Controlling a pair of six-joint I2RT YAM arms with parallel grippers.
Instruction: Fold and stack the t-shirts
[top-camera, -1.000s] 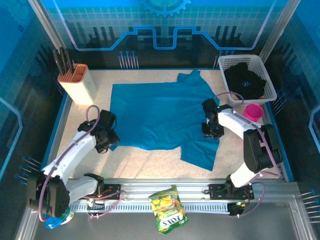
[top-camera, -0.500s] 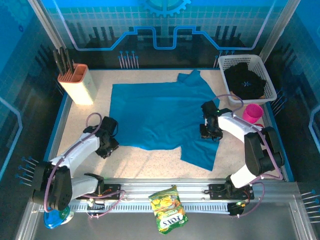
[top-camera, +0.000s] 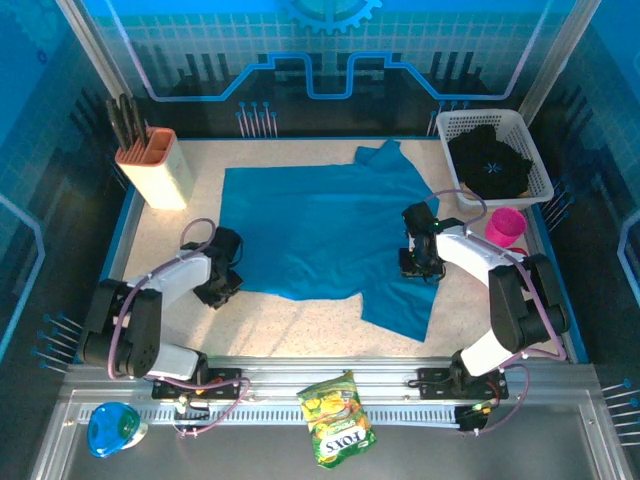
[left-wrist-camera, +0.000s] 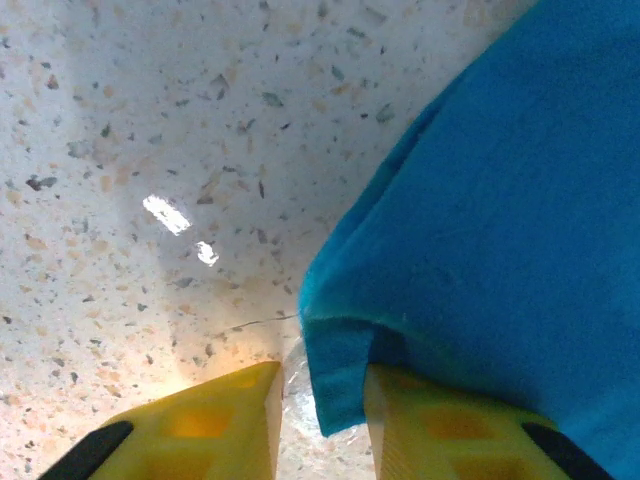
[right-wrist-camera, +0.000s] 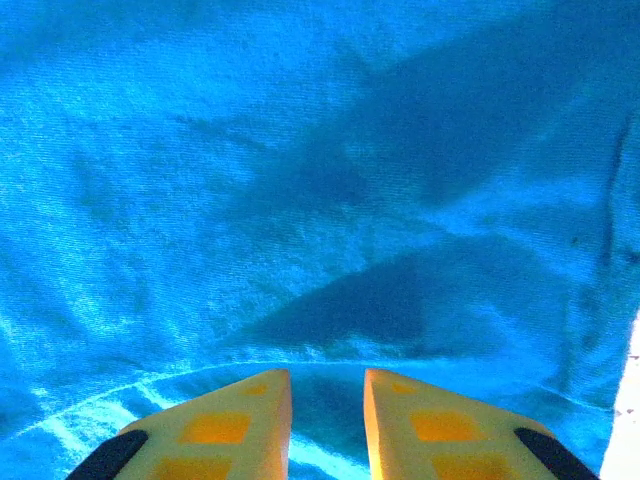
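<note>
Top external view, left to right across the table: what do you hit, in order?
Knife block → left hand → right hand → pink cup.

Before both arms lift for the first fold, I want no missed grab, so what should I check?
1. Teal t-shirt spread out: ok.
2. Shirt corner inside left gripper: ok, jaws closing.
3. Right gripper gripping fabric: not ok, jaws apart over flat cloth.
4. Pink cup off the shirt: ok.
5. Black t-shirt in basket, out of the way: ok.
</note>
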